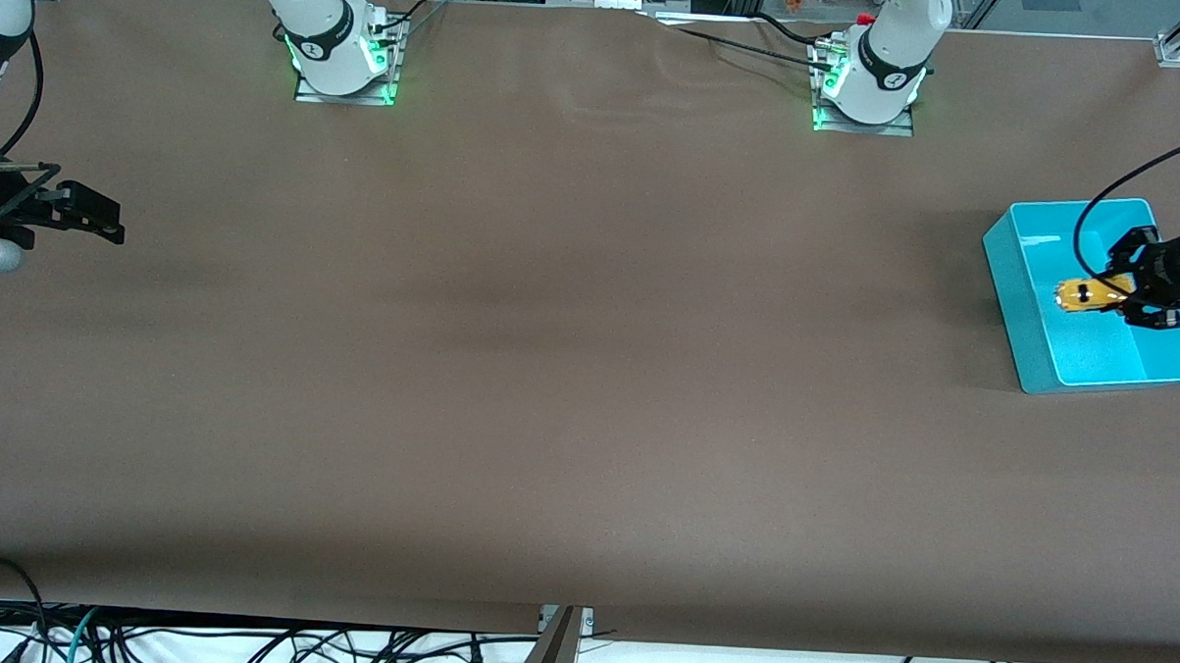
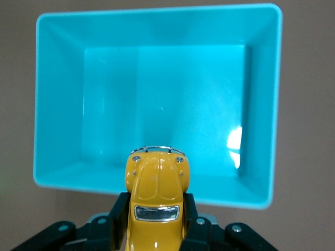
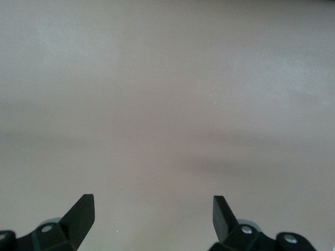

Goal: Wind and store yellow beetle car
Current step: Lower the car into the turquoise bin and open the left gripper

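Over bin (image 1: 1037,318), car (image 1: 1090,295) in L gripper (image 1: 1131,290)

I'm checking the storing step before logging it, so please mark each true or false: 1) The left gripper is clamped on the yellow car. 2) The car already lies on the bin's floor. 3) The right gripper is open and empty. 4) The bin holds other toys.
1) True: the left gripper is shut on the yellow beetle car.
2) False: the car is held up over the turquoise bin, not yet released.
3) True: the right gripper waits open over bare table at the right arm's end.
4) False: the bin's floor shows nothing lying in it.
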{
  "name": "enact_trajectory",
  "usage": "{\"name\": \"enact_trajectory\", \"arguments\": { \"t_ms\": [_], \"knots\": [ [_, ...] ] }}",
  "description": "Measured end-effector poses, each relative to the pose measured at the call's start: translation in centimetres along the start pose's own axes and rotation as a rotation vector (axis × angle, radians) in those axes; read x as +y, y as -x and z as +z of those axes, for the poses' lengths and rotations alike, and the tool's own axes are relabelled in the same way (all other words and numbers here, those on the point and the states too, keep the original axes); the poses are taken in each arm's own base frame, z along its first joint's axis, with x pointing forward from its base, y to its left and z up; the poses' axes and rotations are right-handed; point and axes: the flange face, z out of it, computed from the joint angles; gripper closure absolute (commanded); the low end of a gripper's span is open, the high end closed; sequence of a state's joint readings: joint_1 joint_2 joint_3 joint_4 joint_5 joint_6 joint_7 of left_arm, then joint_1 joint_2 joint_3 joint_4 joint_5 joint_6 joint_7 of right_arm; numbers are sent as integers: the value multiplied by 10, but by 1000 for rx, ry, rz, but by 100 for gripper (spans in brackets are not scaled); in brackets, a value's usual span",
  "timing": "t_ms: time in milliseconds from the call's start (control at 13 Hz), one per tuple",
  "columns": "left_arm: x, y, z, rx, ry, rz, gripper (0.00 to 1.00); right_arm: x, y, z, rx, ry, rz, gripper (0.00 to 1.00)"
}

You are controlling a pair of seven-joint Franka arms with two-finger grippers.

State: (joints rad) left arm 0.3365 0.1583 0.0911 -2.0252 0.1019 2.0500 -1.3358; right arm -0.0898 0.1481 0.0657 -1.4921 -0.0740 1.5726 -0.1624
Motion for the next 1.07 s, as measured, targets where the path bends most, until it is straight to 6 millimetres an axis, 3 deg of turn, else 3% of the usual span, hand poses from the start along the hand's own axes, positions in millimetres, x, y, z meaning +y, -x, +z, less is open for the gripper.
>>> {"name": "enact_trajectory", "arguments": {
  "t_ms": [153,307,460,690,920,997,1073],
  "knots": [
    [-7,-27,44,26,17,21,100,0,0,0,0,0,0,0],
    [-25,-38,89,52,25,21,100,0,0,0,0,0,0,0],
    [-48,-44,121,53,41,10,100,0,0,0,0,0,0,0],
    [-77,-43,156,53,76,-2,100,0,0,0,0,0,0,0],
    [-94,-36,175,47,83,6,100,0,0,0,0,0,0,0],
    [-98,-35,179,46,84,15,97,0,0,0,0,0,0,0],
    [-101,-35,181,48,90,21,73,0,0,0,0,0,0,0]
  ]
}}
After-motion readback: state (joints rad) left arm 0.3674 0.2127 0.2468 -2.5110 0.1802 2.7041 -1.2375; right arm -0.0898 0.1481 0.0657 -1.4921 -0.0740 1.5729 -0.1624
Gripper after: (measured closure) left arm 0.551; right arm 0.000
